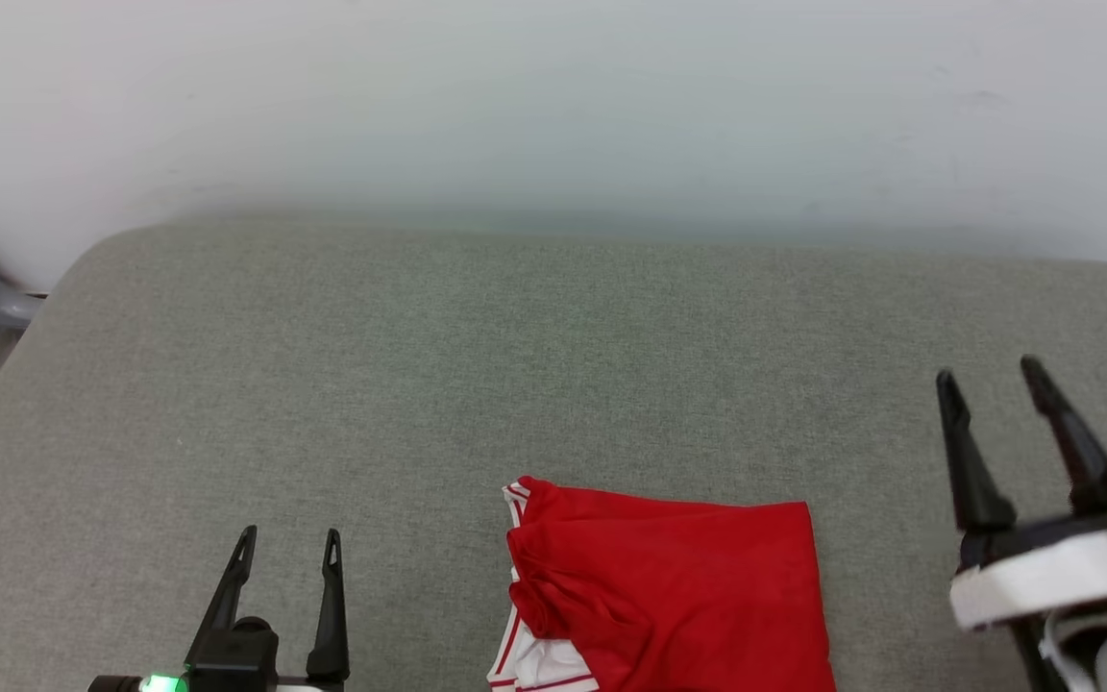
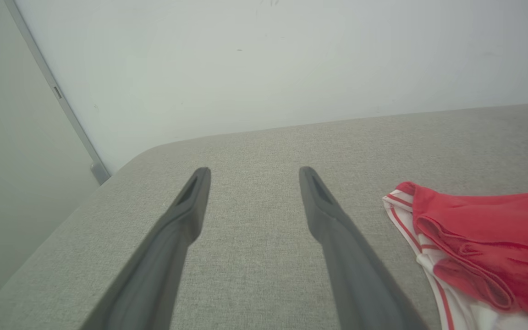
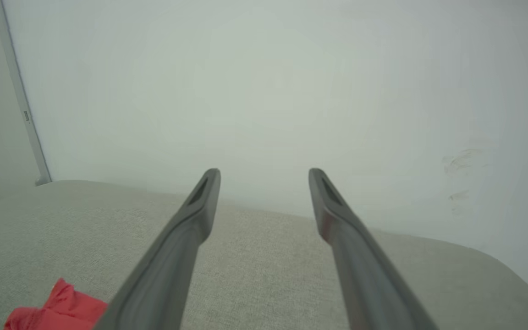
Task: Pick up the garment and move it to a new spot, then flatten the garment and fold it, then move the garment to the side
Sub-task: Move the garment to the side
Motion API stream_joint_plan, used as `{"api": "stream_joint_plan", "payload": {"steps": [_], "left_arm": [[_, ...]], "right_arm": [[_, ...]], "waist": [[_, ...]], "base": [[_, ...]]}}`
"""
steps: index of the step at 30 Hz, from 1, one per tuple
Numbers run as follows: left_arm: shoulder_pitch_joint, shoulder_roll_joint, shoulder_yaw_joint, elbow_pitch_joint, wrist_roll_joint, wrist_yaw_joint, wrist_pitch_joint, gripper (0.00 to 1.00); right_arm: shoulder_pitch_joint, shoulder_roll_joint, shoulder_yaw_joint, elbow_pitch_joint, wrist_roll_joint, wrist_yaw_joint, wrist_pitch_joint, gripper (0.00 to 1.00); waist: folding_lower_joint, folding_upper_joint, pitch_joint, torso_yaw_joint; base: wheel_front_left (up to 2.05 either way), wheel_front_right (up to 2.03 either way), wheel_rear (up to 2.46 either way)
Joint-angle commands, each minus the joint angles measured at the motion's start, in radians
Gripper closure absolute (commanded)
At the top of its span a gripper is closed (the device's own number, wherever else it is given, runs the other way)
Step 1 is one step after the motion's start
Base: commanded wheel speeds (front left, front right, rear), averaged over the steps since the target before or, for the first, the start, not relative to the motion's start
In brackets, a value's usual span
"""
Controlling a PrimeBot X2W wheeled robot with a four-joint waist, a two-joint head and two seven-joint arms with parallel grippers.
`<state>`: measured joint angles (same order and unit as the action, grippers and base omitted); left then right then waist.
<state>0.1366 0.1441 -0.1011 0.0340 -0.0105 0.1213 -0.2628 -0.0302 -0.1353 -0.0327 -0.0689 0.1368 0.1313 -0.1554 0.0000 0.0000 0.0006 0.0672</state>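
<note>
The left gripper (image 1: 290, 531) stands wide and empty over the near edge of the grey bench (image 1: 419, 365). The right gripper (image 1: 987, 368), equally wide and empty, hovers by the right edge. Between the 2, the garment (image 1: 678, 586) lies folded at the middle of the near edge, red with white striped trim on its left side.

Cloth garment (image 1: 678, 586), smooth surface (image 1: 419, 384)

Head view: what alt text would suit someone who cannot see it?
A folded red garment with white striped trim lies on a grey cushion, at the picture's bottom. The left gripper and right gripper hover open on either side, touching nothing; a pale wall stands behind.
</note>
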Motion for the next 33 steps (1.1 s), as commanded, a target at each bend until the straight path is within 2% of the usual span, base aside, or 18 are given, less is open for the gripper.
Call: {"api": "stream_joint_plan", "payload": {"steps": [1,5,12,15,20,23,30,33], "left_arm": [[-0.011,-0.002,-0.002,-0.001,-0.002,-0.001,-0.002,0.0],[-0.018,-0.004,-0.002,-0.004,-0.003,0.0,-0.003,0.0],[-0.041,-0.01,-0.004,-0.003,-0.003,0.002,-0.002,0.0],[-0.046,-0.012,-0.005,-0.002,-0.002,0.002,-0.002,0.0],[-0.061,-0.016,-0.009,-0.001,-0.002,0.002,-0.003,0.0],[-0.066,-0.018,-0.014,-0.001,-0.001,-0.001,-0.003,0.0],[-0.086,-0.026,-0.02,-0.005,0.0,0.002,-0.003,0.0],[-0.116,-0.039,-0.032,-0.004,-0.001,0.001,-0.002,0.0]], "right_arm": [[-0.024,-0.014,0.004,-0.007,0.014,-0.001,0.014,0.0],[-0.123,-0.097,0.055,-0.025,0.109,-0.001,0.172,0.0],[-0.232,-0.262,0.19,-0.048,0.295,-0.001,0.549,0.0],[-0.246,-0.31,0.236,-0.043,0.367,-0.001,0.703,0.0],[-0.242,-0.35,0.281,-0.019,0.462,-0.001,0.906,0.0],[-0.225,-0.352,0.29,0.0,0.507,-0.001,1.0,0.0],[-0.206,-0.358,0.331,0.032,0.558,-0.001,1.124,0.0],[-0.225,-0.34,0.382,0.125,0.557,-0.001,1.148,0.0]], "waist": [[0.0,0.0,0.005,0.002],[0.0,0.0,0.021,0.004],[0.0,0.0,0.05,0.01],[0.0,0.0,0.06,0.015],[0.0,0.0,0.078,0.026],[0.0,0.0,0.09,0.036],[0.0,0.0,0.129,0.061],[0.0,0.0,0.182,0.09]], "base": [[0.0,0.0,0.0],[0.0,0.0,0.0],[0.0,0.0,0.0],[0.0,0.0,0.0],[0.0,0.0,0.0],[0.0,0.0,0.0],[0.0,0.0,0.0],[0.0,0.0,0.0]]}}
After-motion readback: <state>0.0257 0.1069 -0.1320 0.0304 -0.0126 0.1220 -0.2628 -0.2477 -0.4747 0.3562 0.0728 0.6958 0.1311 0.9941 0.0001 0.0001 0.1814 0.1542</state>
